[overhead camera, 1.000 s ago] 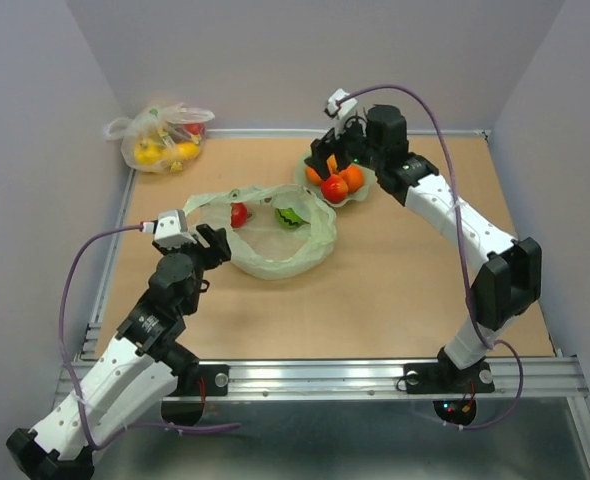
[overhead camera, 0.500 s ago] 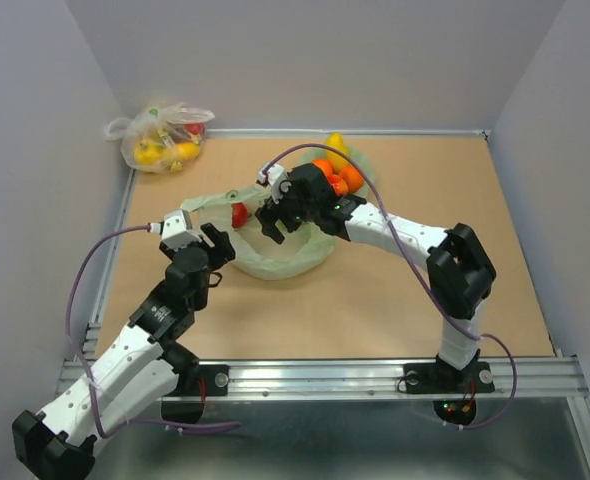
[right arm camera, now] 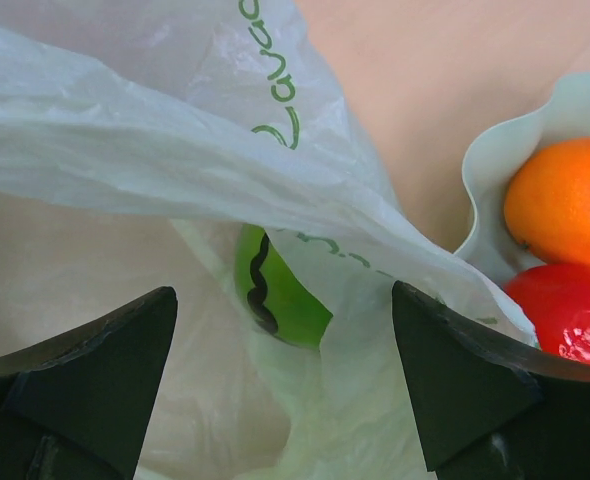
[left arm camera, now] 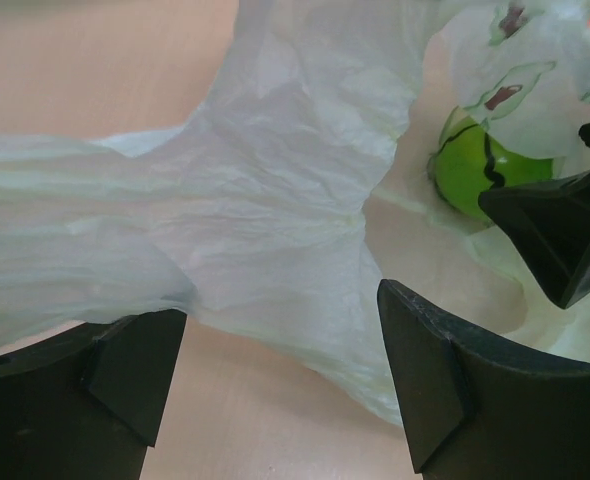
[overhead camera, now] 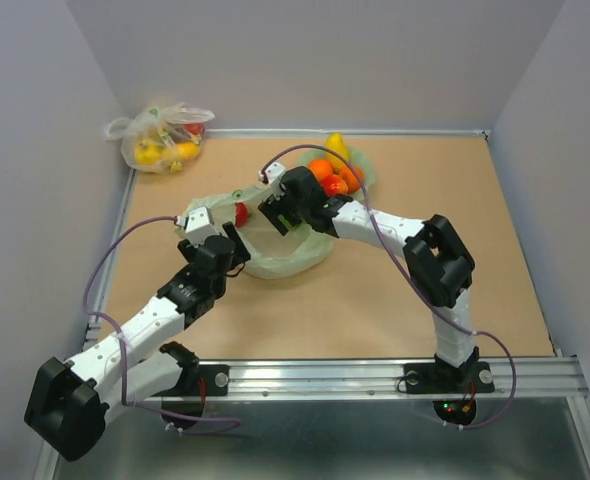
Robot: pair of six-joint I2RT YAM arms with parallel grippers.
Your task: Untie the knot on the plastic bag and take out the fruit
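The pale green plastic bag (overhead camera: 275,250) lies open on the table, and no tied knot shows. Inside it are a red fruit (overhead camera: 240,212) and a green fruit with dark marks (right arm camera: 275,285), which also shows in the left wrist view (left arm camera: 475,170). My right gripper (overhead camera: 280,215) is open over the bag's mouth, with the green fruit under film between its jaws (right arm camera: 285,300). My left gripper (overhead camera: 230,245) is open at the bag's near left edge, its jaws on either side of the film (left arm camera: 280,340). Orange, red and yellow fruits lie in the green bowl (overhead camera: 360,165).
A clear whitish bag (overhead camera: 160,135) with yellow and red items sits at the far left corner. The bowl's rim (right arm camera: 505,150) is close to the right of my right gripper, holding an orange fruit (right arm camera: 565,200) and a red fruit (right arm camera: 575,310). Walls enclose the table.
My right gripper has swung from the bowl leftward to over the open bag. My left gripper has moved down at the bag's near edge.
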